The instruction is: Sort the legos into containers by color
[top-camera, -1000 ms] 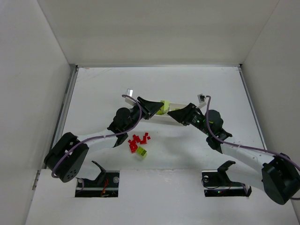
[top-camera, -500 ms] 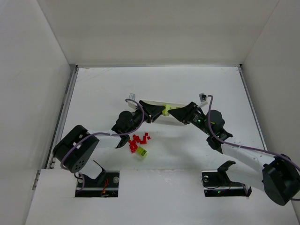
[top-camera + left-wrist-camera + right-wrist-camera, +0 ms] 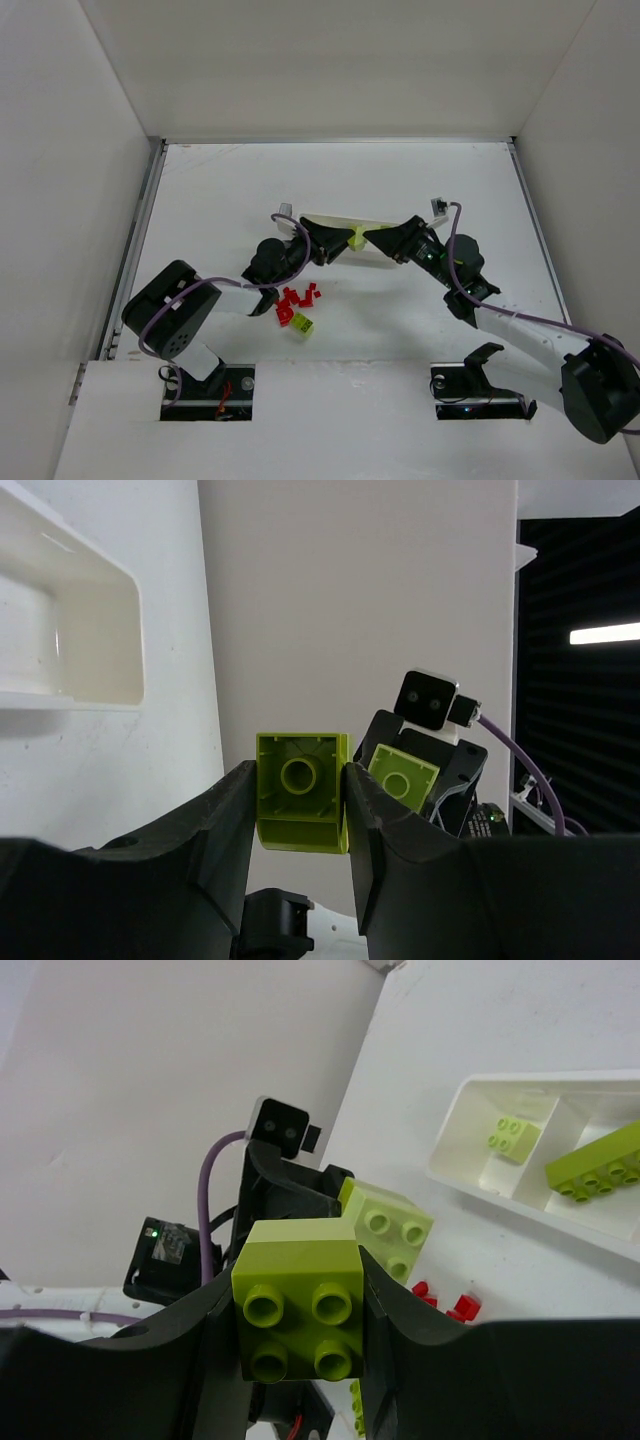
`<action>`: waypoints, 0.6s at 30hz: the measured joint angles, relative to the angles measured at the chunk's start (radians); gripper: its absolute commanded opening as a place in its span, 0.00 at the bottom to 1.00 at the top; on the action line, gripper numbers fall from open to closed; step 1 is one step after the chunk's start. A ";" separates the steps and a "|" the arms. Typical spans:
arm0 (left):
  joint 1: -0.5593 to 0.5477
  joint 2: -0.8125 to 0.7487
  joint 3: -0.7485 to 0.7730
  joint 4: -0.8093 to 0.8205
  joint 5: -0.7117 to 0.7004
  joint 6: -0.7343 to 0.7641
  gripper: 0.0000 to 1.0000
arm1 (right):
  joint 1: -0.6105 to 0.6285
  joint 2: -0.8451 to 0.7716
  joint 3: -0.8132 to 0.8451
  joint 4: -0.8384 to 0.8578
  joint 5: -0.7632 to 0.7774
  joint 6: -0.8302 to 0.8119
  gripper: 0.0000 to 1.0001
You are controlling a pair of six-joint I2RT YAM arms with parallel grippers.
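Observation:
Each gripper is shut on a lime-green lego, and the two meet tip to tip above the table. In the left wrist view my left gripper [image 3: 300, 774] pinches one green brick [image 3: 300, 815], hollow underside toward the camera. My right gripper [image 3: 300, 1278] clamps another green brick [image 3: 300, 1335], studs toward the camera. From above, the left gripper [image 3: 343, 241] and right gripper [image 3: 372, 237] face each other just in front of the white tray [image 3: 345, 221]. The tray's compartments [image 3: 470, 1150] hold a small green brick [image 3: 513, 1137] and a long green one [image 3: 600, 1165].
A cluster of small red legos [image 3: 297, 297] lies on the table near the left forearm, with one green lego [image 3: 302, 324] beside it. White walls enclose the table at the left, back and right.
The left arm has swung its elbow inward, and the two grippers have closed the gap until their green bricks nearly touch. Both grips stay unchanged.

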 measured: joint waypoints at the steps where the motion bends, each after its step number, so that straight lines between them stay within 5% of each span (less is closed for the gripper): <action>1: -0.001 -0.001 0.000 -0.001 0.000 0.007 0.15 | 0.000 0.000 0.000 -0.002 0.001 -0.001 0.29; 18: -0.019 -0.070 0.001 -0.031 -0.010 0.105 0.15 | 0.015 0.030 0.004 -0.031 0.044 -0.015 0.32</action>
